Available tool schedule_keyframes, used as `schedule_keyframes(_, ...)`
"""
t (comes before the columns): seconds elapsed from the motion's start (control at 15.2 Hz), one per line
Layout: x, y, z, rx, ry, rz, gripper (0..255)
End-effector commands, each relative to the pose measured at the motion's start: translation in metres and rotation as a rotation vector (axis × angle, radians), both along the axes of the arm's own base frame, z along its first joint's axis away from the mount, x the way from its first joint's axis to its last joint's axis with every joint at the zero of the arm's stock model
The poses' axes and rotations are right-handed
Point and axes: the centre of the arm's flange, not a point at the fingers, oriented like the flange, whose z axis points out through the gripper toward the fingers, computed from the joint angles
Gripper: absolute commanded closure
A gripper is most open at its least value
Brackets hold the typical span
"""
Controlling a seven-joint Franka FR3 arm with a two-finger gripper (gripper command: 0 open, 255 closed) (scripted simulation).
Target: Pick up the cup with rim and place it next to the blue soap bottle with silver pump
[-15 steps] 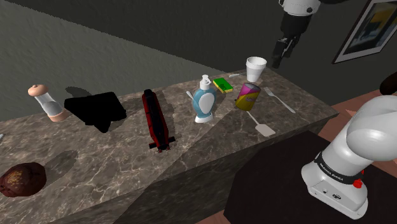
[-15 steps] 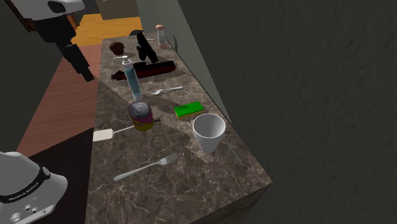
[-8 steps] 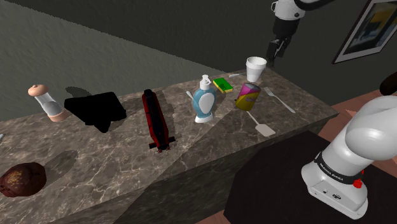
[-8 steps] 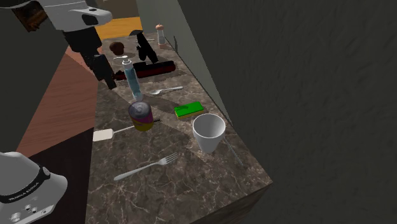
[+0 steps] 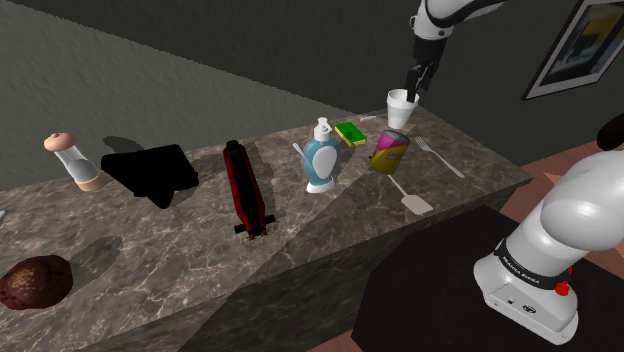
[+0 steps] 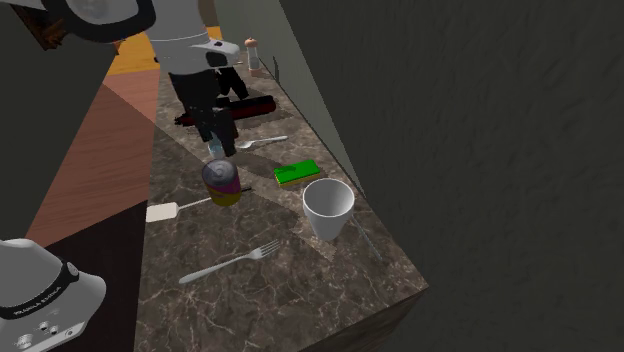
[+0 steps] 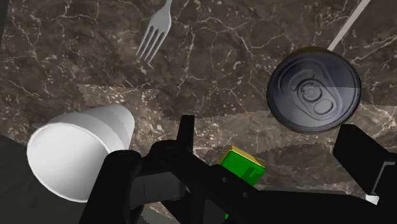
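Moved in over the marble counter (image 5: 300, 245) since a second ago, the black gripper (image 5: 413, 86) is pictured hanging above it near one white rimmed cup (image 5: 402, 107), fingers spread, nothing grasped. The cup is seen upright at the counter's back edge, behind one can (image 5: 389, 151), with one green sponge (image 5: 351, 133) between it and one blue soap bottle (image 5: 321, 157). One fork (image 5: 440, 158), one spatula (image 5: 410, 195) and one spoon (image 6: 262, 142) are laid nearby.

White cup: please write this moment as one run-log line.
phase: pre-grasp | gripper: open, empty, raised | white cup: upright, not held | soap bottle: upright, apart from cup
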Motion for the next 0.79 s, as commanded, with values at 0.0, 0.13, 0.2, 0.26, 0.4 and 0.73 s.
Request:
schedule_keyframes(0.0,0.019,-0.021,-0.011,0.001,0.007,0.004,0)
schedule_keyframes(0.13,0.037,-0.038,-0.022,0.003,0.015,0.007,0)
schedule_keyframes(0.2,0.047,-0.047,-0.027,0.004,0.018,0.009,0)
schedule_keyframes(0.26,0.056,-0.055,-0.032,0.004,0.022,0.010,0)
schedule_keyframes(0.4,0.074,-0.073,-0.043,0.006,0.030,0.013,0)
schedule_keyframes(0.73,0.119,-0.115,-0.071,0.011,0.048,0.021,0)
